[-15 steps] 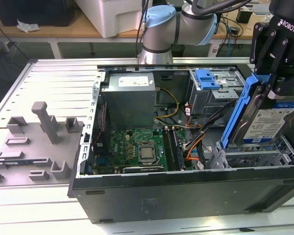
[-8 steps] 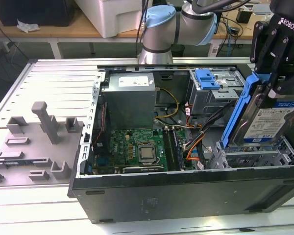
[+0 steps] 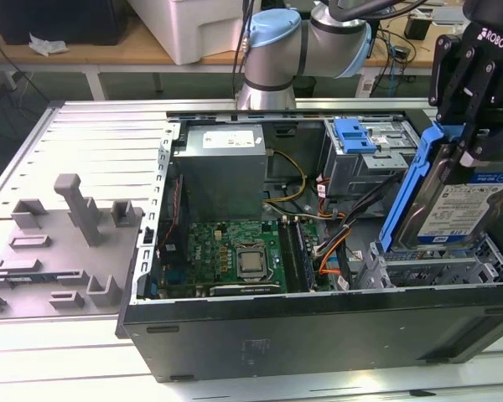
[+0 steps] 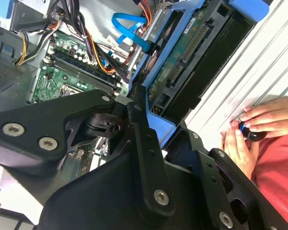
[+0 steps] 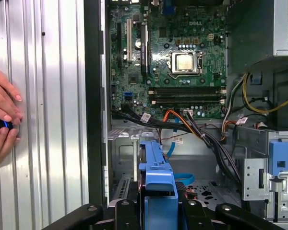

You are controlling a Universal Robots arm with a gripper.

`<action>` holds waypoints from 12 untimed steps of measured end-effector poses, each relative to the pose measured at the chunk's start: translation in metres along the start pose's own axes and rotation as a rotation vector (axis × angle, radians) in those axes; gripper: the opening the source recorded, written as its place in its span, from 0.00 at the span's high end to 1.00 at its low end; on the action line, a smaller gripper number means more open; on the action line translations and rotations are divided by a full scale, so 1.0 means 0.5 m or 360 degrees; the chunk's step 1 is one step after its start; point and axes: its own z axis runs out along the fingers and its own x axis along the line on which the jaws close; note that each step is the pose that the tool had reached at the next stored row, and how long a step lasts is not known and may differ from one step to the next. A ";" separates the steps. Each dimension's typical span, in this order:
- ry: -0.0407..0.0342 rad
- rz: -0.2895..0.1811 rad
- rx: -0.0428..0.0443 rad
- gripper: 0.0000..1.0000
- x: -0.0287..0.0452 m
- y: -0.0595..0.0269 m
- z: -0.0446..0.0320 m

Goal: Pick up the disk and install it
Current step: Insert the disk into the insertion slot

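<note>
The disk [image 3: 463, 209]: held on edge between the jaws, label face toward the exterior view, with its blue bracket [image 3: 409, 188] framing the edge. In the first wrist view it runs straight out from between the jaws, seen edge-on.
Jaws: pinching the disk by its upper end, one finger on each flat face as we judge it, with nothing else in them.
Drive bay [image 3: 440, 266]: a grey metal cage directly below the jaws, in a corner of the open case [image 3: 318, 339]. The disk's lower edge is at the bay's mouth; we cannot tell whether it is touching or just clear.
Step in hand: we judge the pick-up done and the install under way, with the disk not yet seated.
What the next move calls for: in our judgement, squaring the disk to the slot. It leans in the exterior view, so the bracket's sides would need to meet the bay evenly, with a slow, straight push.
Cables [image 3: 339, 243]: an orange and black bundle beside the bay, off to one side below the jaws — a possible snag.
Motherboard [image 3: 235, 251]: well apart from the jaws.
Person's hands [image 5: 1, 120]: resting on the tabletop [image 3: 75, 126] outside the case wall, around a small dark object and well apart from the jaws.
</note>
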 end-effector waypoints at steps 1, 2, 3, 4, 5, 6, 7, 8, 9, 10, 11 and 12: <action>0.0000 0.0000 0.0000 0.64 0.001 0.000 0.000; 0.0000 0.0000 0.0001 0.64 0.002 0.000 0.000; 0.0000 0.0000 0.0001 0.64 0.002 0.000 0.000; 0.0000 0.0000 0.0001 0.64 0.002 0.000 0.000; 0.0000 0.0000 0.0001 0.64 0.002 0.000 0.000; 0.0000 0.0000 0.0001 0.64 0.002 0.000 0.000; 0.0000 0.0000 0.0001 0.64 0.002 0.000 0.000; -0.0001 0.0000 0.0001 0.64 0.002 0.000 0.000; -0.0002 0.0000 0.0001 0.64 0.002 0.000 0.000; -0.0003 0.0000 0.0001 0.64 0.002 0.000 0.000; -0.0006 0.0000 0.0001 0.64 0.002 0.000 0.000; -0.0009 0.0000 0.0001 0.64 0.002 0.000 0.000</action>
